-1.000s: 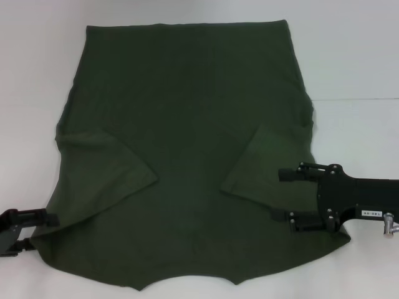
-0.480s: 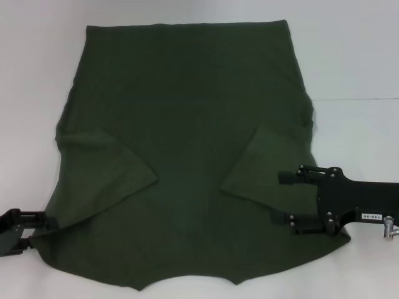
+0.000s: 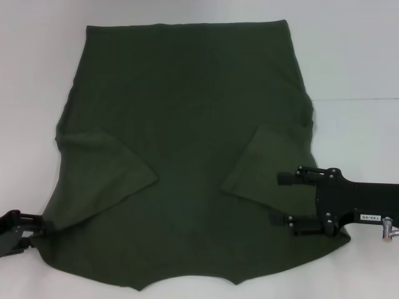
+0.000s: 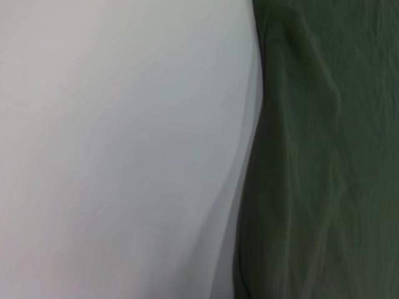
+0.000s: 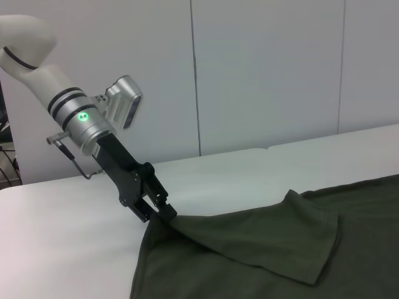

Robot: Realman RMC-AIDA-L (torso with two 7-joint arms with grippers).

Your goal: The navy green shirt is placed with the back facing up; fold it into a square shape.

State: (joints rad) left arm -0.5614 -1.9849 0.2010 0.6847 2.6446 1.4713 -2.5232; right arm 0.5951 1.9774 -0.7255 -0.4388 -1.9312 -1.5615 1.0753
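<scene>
- Dark olive-green soft fabric formed the navy green shirt (image 3: pixel 187 137), which lay spread flat on the white worktop (image 3: pixel 355 56) with its plain side up.
- The straight hem lay at the far edge of the garment; the neckline notch lay at the near edge, closest to the robot.
- Both short sleeves were folded inward onto the body panel, each forming a flat, roughly triangular flap with a straight cuff edge.
- The fabric surface appeared matte, with shallow wrinkles visible in the left wrist view along the shirt border (image 4: pixel 312 156) where it met the smooth worktop (image 4: pixel 112 149).
- The left end effector (image 3: pixel 42 223) sat at the near left corner of the shirt. In the right wrist view, its black fingers (image 5: pixel 163 210) were pinching the shirt edge, with the fabric (image 5: pixel 262 249) pulled into a slightly raised ridge at that point.
- The right end effector (image 3: pixel 282 198) was positioned over the near right part of the shirt, beside the folded right sleeve, with its two black fingers spread apart and no fabric between them.
- The worktop was smooth, white and matte.
</scene>
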